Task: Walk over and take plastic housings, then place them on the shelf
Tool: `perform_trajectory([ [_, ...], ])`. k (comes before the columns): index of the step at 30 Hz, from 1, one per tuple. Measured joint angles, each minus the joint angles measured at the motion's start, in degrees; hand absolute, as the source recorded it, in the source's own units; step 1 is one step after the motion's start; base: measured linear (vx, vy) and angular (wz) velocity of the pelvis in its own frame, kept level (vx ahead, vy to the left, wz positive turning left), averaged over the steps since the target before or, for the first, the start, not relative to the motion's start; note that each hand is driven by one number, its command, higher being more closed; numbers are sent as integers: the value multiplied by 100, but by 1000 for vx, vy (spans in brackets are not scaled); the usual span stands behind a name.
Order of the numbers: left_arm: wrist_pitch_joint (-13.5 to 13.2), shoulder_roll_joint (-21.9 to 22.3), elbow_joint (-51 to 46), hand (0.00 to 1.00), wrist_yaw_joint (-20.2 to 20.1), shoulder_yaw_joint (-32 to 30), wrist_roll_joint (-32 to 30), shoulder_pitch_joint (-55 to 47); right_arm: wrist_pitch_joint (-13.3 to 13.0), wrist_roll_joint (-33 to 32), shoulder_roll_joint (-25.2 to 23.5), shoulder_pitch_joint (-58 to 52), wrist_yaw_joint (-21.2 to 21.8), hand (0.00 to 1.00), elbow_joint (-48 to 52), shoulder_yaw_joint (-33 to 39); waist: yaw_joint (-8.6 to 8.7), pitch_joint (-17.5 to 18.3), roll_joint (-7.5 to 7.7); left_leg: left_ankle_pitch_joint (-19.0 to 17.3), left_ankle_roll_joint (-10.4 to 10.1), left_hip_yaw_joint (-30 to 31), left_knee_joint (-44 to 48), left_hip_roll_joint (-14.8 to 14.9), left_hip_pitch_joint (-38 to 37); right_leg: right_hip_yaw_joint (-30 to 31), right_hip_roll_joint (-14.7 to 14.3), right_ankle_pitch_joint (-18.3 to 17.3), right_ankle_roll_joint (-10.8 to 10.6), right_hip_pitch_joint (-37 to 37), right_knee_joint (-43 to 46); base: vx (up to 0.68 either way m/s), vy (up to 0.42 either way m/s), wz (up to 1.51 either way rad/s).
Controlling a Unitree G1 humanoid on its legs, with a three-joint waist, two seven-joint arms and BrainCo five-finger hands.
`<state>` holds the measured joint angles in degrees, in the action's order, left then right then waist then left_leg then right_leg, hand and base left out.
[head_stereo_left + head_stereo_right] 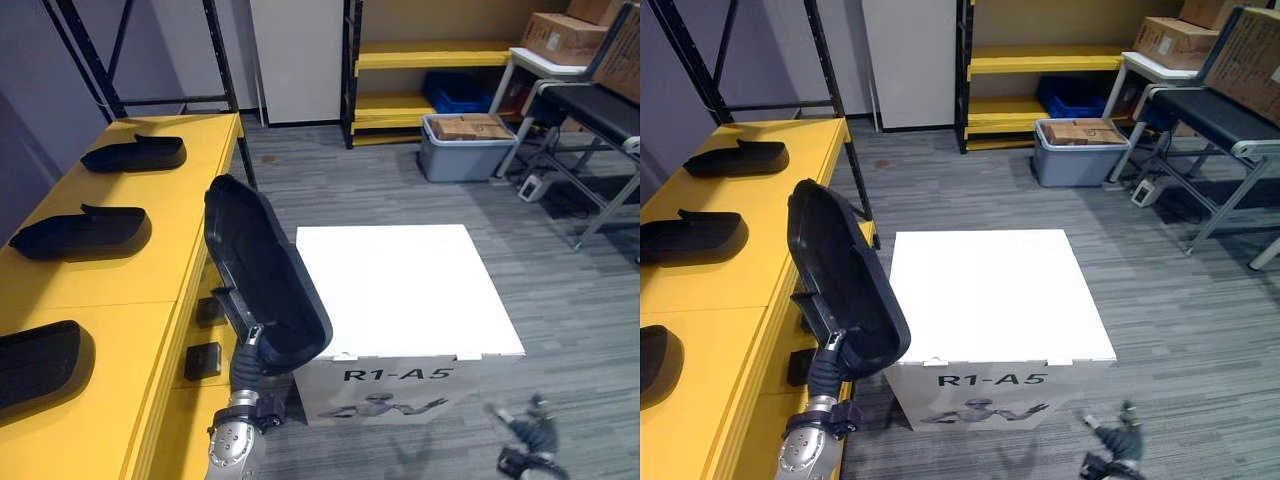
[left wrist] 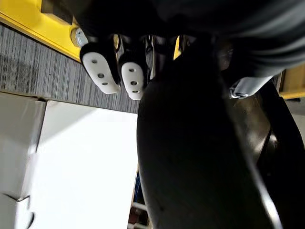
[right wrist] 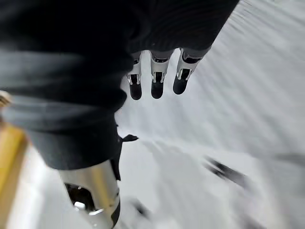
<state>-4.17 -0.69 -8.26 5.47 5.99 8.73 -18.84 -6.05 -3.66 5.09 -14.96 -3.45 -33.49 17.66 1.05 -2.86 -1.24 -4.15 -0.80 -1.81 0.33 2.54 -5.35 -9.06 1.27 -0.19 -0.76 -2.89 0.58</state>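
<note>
— What is closest?

— The left hand [image 1: 243,352], low and near the middle. Its fingers [image 2: 101,67] are curled round the lower end of a black housing [image 1: 262,270], which stands nearly upright with its hollow side facing away from the shelf.

— And the other hand?

— The right hand [image 1: 525,437] hangs low on the right over the grey floor [image 1: 560,300]. Its fingers [image 3: 156,78] are straight and side by side.

— What is beside the held part?

— On its right, a white box [image 1: 400,285]. On its left, the yellow shelf [image 1: 150,290]. The black housing is in the air just off the shelf's edge.

— Is anything on the shelf?

— Three more black parts in a row: the near housing [image 1: 35,365], the middle housing [image 1: 85,232] and the far housing [image 1: 135,153], well apart.

— Farther back?

— A grey bin [image 1: 462,155] of cardboard stands before a yellow rack [image 1: 430,58].
</note>
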Motion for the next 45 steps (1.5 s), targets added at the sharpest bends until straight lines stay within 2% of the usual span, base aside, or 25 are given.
perform_trajectory([
  [3,0,-65,0,100,-78,-17,-6,-23,51,130,-160,-57,277,0,-602,-439,-37,2,-5,9,8,88,2,-17,-1,-104,25,-8,-11,-40,1,-10,7,13],
  [9,1,-13,4,100,-93,1,-10,-155,123,543,-137,66,418,0,-1077,-771,-127,-17,23,42,50,362,9,-146,5,-373,172,-189,-73,-88,199,-19,22,28],
  [13,-1,6,-93,100,-66,134,-111,-145,150,759,-37,148,404,0,-1208,-1121,-252,-117,240,-11,105,1065,332,-435,246,-696,620,-949,-205,310,1656,-5,3,92],
  [15,0,-15,-146,100,-39,256,-143,-64,151,787,-42,163,379,0,-1176,-1169,-260,-138,287,35,107,1523,463,-567,480,85,604,-1037,-135,503,2033,28,34,144],
  [16,-7,-16,-258,100,-34,319,-201,-57,153,834,-59,160,355,0,-1171,-1280,-289,-145,402,65,102,1819,512,-695,617,271,675,-1223,-171,510,2094,55,-33,128],
  [17,-20,-8,-318,100,10,323,-215,-26,157,851,-76,161,345,0,-1135,-1426,-416,-150,519,64,93,1997,622,-842,749,195,805,-1426,-265,469,2057,54,-64,113],
  [18,-21,11,-318,100,35,321,-215,2,157,851,-80,179,342,0,-1090,-1468,-512,-151,524,66,72,2105,715,-921,833,119,844,-1473,-297,450,2029,45,-101,100],
  [21,-17,135,-627,100,70,355,-214,29,159,853,-101,244,282,0,-931,-1608,-569,-247,406,74,-26,2589,1268,-1076,1224,-565,870,-1479,-308,154,1881,21,-119,141],
  [22,-47,176,-862,100,111,354,-209,29,157,854,-106,359,238,0,-846,-1650,-705,-302,402,91,-79,2610,1365,-1078,1343,-708,837,-1479,-307,111,1782,-15,-103,73],
  [24,-128,252,-1072,100,191,272,-169,88,145,854,-77,629,152,0,-724,-1617,-736,-397,365,251,-314,2319,1411,-1062,1599,-1008,870,-1464,-284,101,1718,-86,-67,86],
  [26,-200,286,-1194,100,219,189,-126,118,158,861,-106,854,87,0,-731,-1536,-754,-428,330,82,160,720,1389,-495,1873,-1385,834,-1403,-202,101,1648,-97,-31,91],
  [27,-212,289,-1196,100,267,212,-104,153,159,869,-97,847,44,0,-662,-1539,-736,-418,301,-308,470,-391,2267,12,2208,-1664,839,-1404,-203,46,1664,-22,-11,83],
  [28,-212,292,-1194,100,292,219,-105,171,160,870,-95,833,31,0,-621,-1539,-707,-417,278,-396,609,-790,2631,238,2295,-1817,841,-1404,-203,-26,1682,53,32,109],
  [29,-218,319,-1178,100,311,263,-104,184,169,870,-39,796,1,0,-612,-1530,-631,-375,139,-86,643,-1197,2845,435,2302,-2049,800,-1432,-210,-102,1886,50,97,137],
  [30,-221,296,-1121,100,315,364,-104,263,177,871,-47,803,-5,0,-678,-1433,-468,-356,91,56,532,-1097,2398,212,2215,-2134,842,-1531,-58,-49,1880,-4,112,151],
  [31,-235,285,-1071,100,313,369,-112,339,172,871,-60,838,-22,0,-758,-1380,-420,-329,129,206,353,-856,1748,-15,2011,-2128,803,-1539,17,-46,1599,-100,97,191],
  [32,-271,244,-886,100,319,332,-116,588,173,869,-110,914,-56,0,-994,-1320,-275,-305,295,111,435,-985,1298,-215,1919,-2476,1035,-1338,-259,-115,1305,-65,79,143],
  [33,-272,274,-797,100,365,327,-117,671,192,867,-25,1041,-69,0,-1143,-1328,-398,-332,148,70,304,-1034,1566,-17,1786,-2561,996,-1239,-320,-183,1254,5,72,115],
  [34,-279,294,-742,100,396,293,-118,698,193,866,-5,1081,-72,0,-1202,-1311,-405,-366,88,65,254,-924,1377,-83,1674,-2581,978,-1204,-380,-250,1230,55,92,48],
  [36,-276,246,-604,100,458,191,-130,698,203,865,-121,1098,-68,0,-1318,-1365,-444,-381,94,154,272,-859,1295,-232,1560,-2635,1037,-1080,-402,-465,1064,34,97,38],
  [39,-277,243,-593,100,470,195,-233,647,215,871,-190,1152,-33,0,-1609,-1357,-503,-394,102,-10,341,-702,1561,-349,1575,-2706,1154,-1032,-445,-623,1179,7,137,34],
  [41,-277,257,-609,100,472,209,-383,551,258,874,-156,1204,-32,0,-1689,-1340,-468,-493,75,-267,388,-546,1775,-414,1509,-2619,1409,-1167,-383,-527,2021,-17,153,29],
  [42,-261,257,-610,100,473,258,-455,523,268,875,-149,1151,-29,0,-1638,-1321,-430,-550,64,-326,433,-426,1829,-480,1468,-2387,1564,-1219,-272,-364,2637,-26,154,72],
  [43,-237,187,-610,100,462,379,-528,511,273,875,-181,1012,-14,0,-1584,-1333,-337,-611,104,-347,480,-179,1798,-627,1390,-1499,1617,-1381,-101,108,3514,-9,129,93],
  [45,-232,185,-619,100,465,397,-601,519,277,875,-281,790,11,0,-1373,-1333,-310,-606,204,-347,481,89,1755,-738,1375,-473,1319,-1650,-173,460,3699,14,49,84],
])
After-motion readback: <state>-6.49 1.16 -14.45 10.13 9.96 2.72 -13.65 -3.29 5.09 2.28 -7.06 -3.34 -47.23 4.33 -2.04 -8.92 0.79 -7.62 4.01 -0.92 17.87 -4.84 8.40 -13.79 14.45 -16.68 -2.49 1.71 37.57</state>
